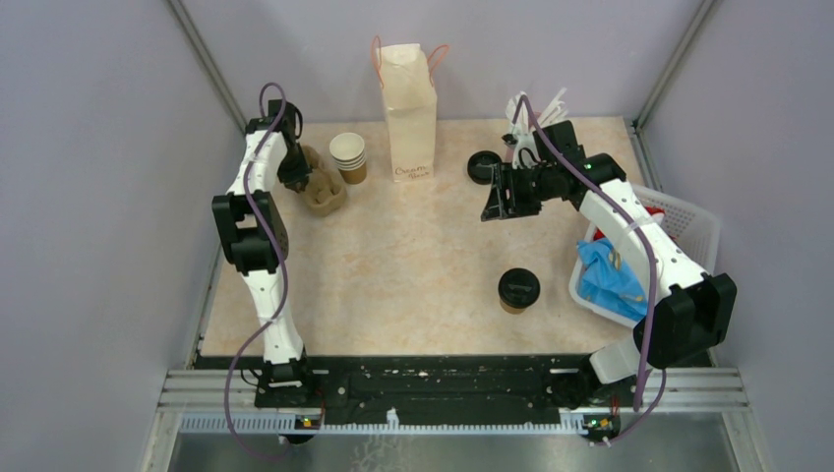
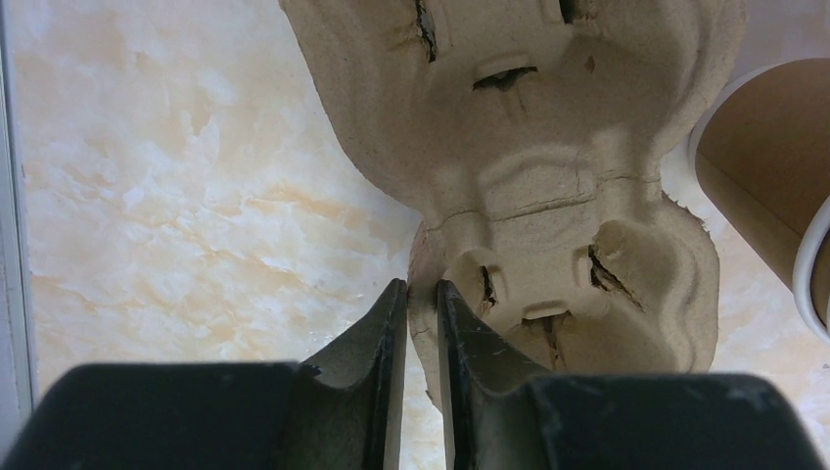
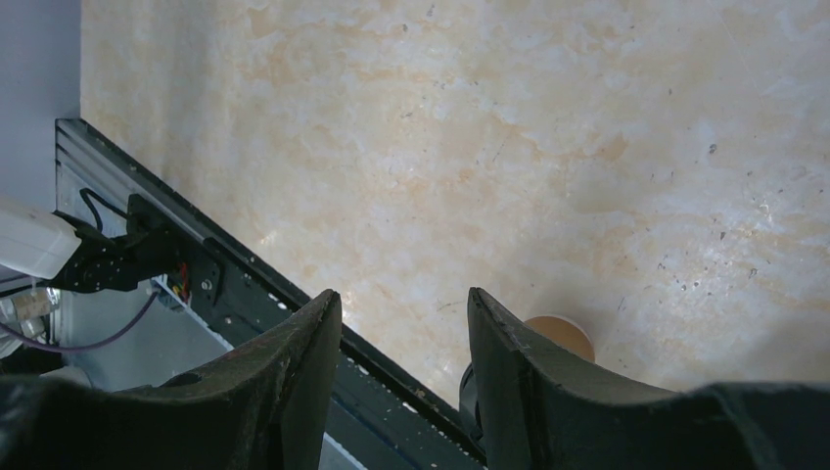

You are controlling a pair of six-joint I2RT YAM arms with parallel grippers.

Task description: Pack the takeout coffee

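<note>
Takeout coffee [image 1: 518, 290], a brown cup under a black lid, stands upright on the table [image 1: 413, 256], toward its right side and closer to the near edge than the far one, just beside a white basket [image 1: 696, 228] at the right edge that holds something blue [image 1: 608, 275]. Neither arm touches it. The left gripper [image 2: 421, 286] is at the far left corner, its fingers drawn almost together and pinching the rim of a pulp cup carrier [image 2: 548, 186]. A stack of lidless paper cups [image 1: 348, 157] stands just beside the carrier. The right gripper [image 3: 403, 377] hangs over the table's far right part with its fingers spread and nothing between them. A loose black lid [image 1: 481, 165] lies near it, and a tall white paper bag [image 1: 408, 113] stands at the middle of the far edge.
</note>
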